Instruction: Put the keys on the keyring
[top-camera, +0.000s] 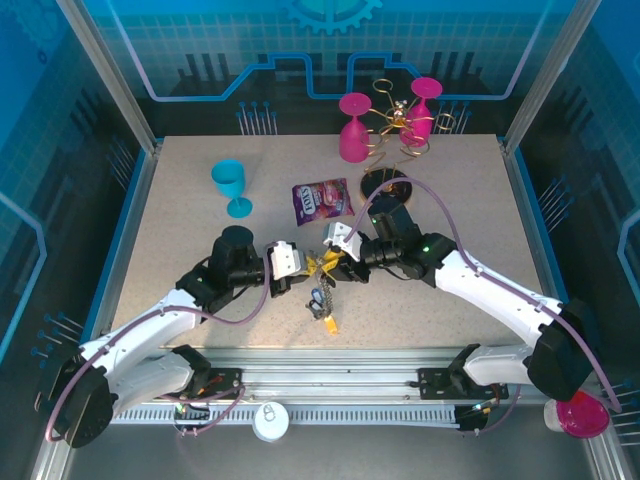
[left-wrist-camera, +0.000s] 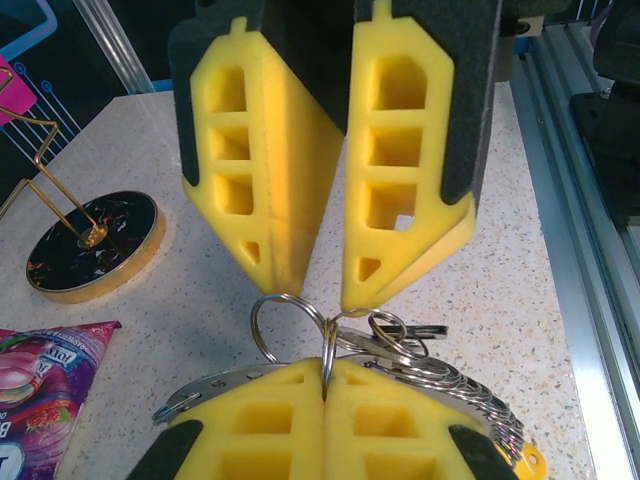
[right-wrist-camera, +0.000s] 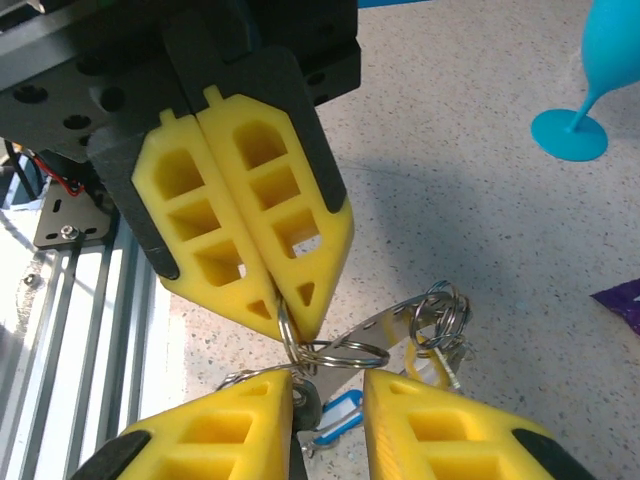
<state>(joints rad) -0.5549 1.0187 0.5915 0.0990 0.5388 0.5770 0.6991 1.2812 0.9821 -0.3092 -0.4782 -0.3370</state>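
Now the left tool (left-wrist-camera: 325, 372) is shut tight on a small ring (left-wrist-camera: 285, 322) that stands up from the bunch. The right tool (left-wrist-camera: 320, 292) is open, with one yellow finger on each side of that ring. The keys (top-camera: 320, 300) hang bunched just below both tools, above the middle of the table (top-camera: 170, 230), and the grey keyring (left-wrist-camera: 215, 385) lies among them. I think the right tool should close slowly on the ring and pull gently, so nothing slips or bends
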